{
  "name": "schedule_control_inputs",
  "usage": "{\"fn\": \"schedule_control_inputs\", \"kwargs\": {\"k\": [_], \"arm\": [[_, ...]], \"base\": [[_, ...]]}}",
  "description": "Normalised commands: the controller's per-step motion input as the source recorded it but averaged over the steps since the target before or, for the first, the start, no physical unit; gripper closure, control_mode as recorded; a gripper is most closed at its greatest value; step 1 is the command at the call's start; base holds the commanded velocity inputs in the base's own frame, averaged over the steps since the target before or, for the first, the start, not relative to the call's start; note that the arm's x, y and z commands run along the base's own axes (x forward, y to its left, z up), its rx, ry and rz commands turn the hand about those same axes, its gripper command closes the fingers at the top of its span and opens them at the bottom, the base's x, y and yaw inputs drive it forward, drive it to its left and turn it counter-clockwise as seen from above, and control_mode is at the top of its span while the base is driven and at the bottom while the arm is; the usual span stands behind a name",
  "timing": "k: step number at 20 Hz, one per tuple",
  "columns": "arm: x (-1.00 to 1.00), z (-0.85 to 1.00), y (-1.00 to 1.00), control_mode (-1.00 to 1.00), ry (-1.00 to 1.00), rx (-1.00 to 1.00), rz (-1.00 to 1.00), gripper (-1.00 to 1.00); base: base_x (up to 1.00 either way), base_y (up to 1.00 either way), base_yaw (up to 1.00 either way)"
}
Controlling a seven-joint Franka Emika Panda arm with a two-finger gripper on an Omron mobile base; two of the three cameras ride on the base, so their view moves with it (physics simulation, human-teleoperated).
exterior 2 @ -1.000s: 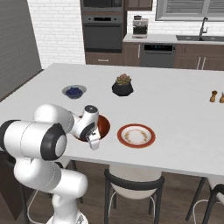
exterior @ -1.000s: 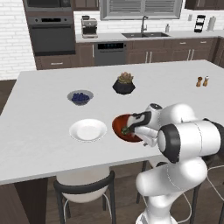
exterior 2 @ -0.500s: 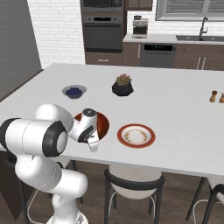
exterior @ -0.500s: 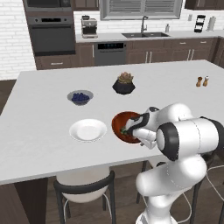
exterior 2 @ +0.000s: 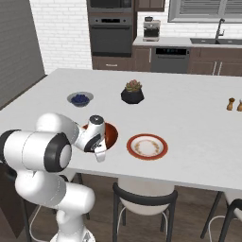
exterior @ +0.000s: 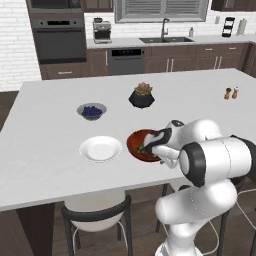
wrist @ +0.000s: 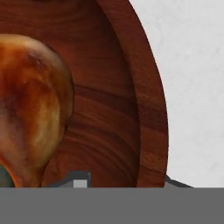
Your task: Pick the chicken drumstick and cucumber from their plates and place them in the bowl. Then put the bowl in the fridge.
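A: Stock on the counter (exterior: 45, 150)?

B: Reddish-brown bowl (exterior: 136, 141) sitting near the front edge, chicken drumstick (wrist: 30, 105) lying inside it, something green (exterior: 142, 148) beside it. White plate (exterior: 101, 148) and red-rimmed plate (exterior 2: 147, 146) flanking it.

A: Pincer (exterior: 145, 148)?

B: Reaching over the bowl rim; jaw width cannot be told. No writing showing anywhere.

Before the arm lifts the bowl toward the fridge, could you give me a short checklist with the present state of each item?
1. Golden-brown chicken drumstick lies inside the reddish-brown wooden bowl: ok.
2. Dark green cucumber in the bowl: ok.
3. Plain white plate emptied: ok.
4. Red-rimmed plate emptied: ok.
5. Gripper at the bowl's rim: ok.
6. Fingers firmly closed on the rim: cannot tell.
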Motion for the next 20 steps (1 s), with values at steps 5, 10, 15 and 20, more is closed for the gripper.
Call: {"fn": "schedule_control_inputs", "kwargs": {"k": [5, 10, 15, 20], "arm": [[-0.03, 0.13, -0.01, -1.00, -0.04, 0.03, -0.01, 1.00], [-0.10, 0.07, 0.00, -1.00, -0.04, 0.04, -0.01, 1.00], [-0.32, 0.32, 0.00, -1.00, -0.08, 0.05, 0.00, 1.00], [-0.70, 0.78, 0.00, -1.00, -0.09, 0.04, -0.03, 1.00]], "base": [[0.00, 0.00, 0.00], [0.00, 0.00, 0.00], [0.00, 0.00, 0.00], [0.00, 0.00, 0.00]]}}
